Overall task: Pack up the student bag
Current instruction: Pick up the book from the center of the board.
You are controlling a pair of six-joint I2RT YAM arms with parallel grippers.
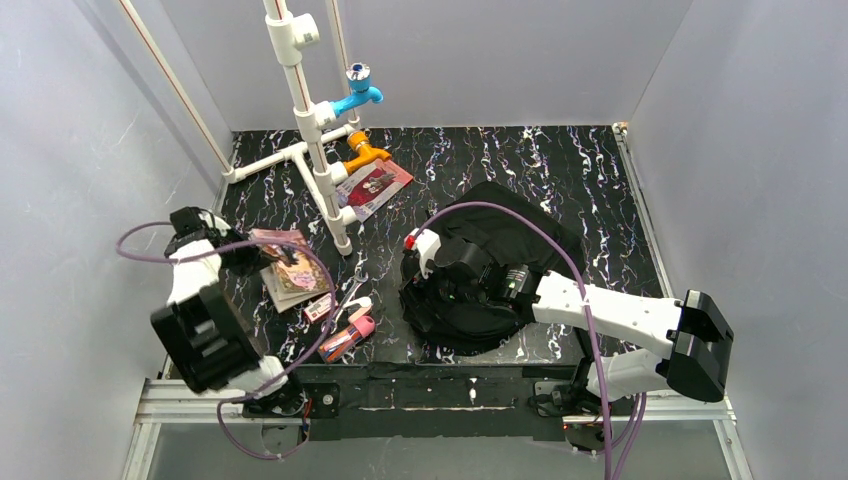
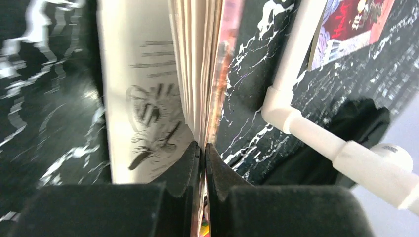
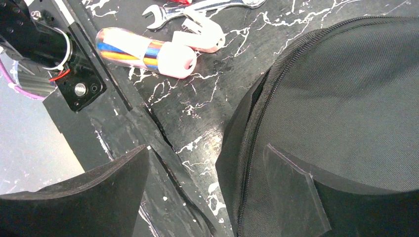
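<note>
Your left gripper [image 2: 203,163] is clamped on the edge of a book [image 1: 285,265] at the left of the overhead frame; the wrist view shows the pads pressed together over a thin pinch of cover and pages, with the rest of the leaves fanning away above them, so you look to have only part of the block, probably to raise that edge off the desk [image 1: 560,170]. The student bag [image 1: 505,255] lies flat at centre-right of the overhead frame, well apart from the book, with the white pipe stand [image 1: 320,160] between them toward the upper left. Your right gripper [image 3: 212,192] is spread wide at the bag's near-left edge: one finger rests on the black fabric beside the zipper line, the other hangs over bare desk, which suits catching that edge to open or steady the bag. It grips nothing yet, as far as I can judge. A striped tube [image 3: 143,52] and a wrench [image 3: 197,7] lie in the upper left of the right wrist view, and a magazine [image 1: 372,185] sits by the pipe base, all outside the bag.
</note>
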